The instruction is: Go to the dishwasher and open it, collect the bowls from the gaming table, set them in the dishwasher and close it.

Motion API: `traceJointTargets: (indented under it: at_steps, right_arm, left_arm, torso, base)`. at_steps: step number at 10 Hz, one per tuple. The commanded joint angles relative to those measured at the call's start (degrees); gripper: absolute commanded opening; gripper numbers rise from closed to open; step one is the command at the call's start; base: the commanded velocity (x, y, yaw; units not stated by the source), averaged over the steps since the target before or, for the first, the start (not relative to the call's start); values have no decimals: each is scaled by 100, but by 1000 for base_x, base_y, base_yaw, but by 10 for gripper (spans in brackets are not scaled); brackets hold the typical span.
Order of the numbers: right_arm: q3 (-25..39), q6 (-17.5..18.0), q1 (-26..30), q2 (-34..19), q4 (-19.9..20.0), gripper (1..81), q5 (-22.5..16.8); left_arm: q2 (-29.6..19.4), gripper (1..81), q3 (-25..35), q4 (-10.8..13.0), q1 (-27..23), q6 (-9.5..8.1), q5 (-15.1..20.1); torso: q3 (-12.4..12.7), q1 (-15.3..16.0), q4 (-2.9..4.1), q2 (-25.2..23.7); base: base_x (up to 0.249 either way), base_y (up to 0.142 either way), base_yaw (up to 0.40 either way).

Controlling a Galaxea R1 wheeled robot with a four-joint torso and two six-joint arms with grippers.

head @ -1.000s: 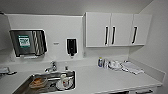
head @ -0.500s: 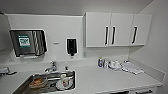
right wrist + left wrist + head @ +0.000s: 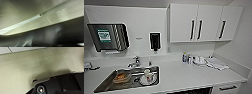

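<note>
Head view: you face a white counter (image 3: pixel 184 75) with a steel sink (image 3: pixel 109 83) holding dishes; a dark strip at its lower edge may be the dishwasher (image 3: pixel 194 91). No writing legible.
Wrist views: speckled floor (image 3: pixel 25 72); neither gripper's opening can be told.

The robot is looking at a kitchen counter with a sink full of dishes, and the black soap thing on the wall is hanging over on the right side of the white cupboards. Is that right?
Almost. The counter and the sink with dishes in it are there, but the head view shows the black soap dispenser on the wall to the left of the white cupboards, not on their right side. It hangs between them and the paper towel box.
</note>
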Motion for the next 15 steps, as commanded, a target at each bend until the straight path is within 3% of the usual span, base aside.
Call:
traceJointTargets:
  at_steps: [1, 2, 4, 9, 11, 15]
  right_arm:
    - [45, 32, 1160, -36, 173, 811, -338]
    - [52, 32, 1476, 25, 173, 811, -364]
    - [9, 93, 1969, 69, 340, 811, -787]
    - [-8, 102, 3181, 368, 542, 811, -1024]
    - [-279, 102, 3244, 658, 542, 811, -1024]
    - [-386, 102, 3174, 702, 507, 811, -1024]
  left_arm:
    - [-79, 811, -23, -44, -448, 14, 225]
    - [-88, 811, -23, -44, -430, 14, 225]
    - [-96, 811, -23, -44, -412, 14, 225]
    - [-105, 811, -23, -35, -343, 14, 216]
    - [-149, 811, -92, -149, -289, 14, 208]
    - [-140, 811, -128, -193, -289, 14, 207]
  torso:
    - [-277, 0, 0, 0]
    - [-138, 0, 0, 2]
    - [-245, 2, 0, 5]
    - [-247, 4, 0, 5]
    - [-249, 4, 0, 5]
    - [-253, 4, 0, 5]
  base:
    - [0, 0, 0]
    - [0, 0, 0]
    - [0, 0, 0]
    - [0, 0, 0]
    - [0, 0, 0]
    - [0, 0, 0]
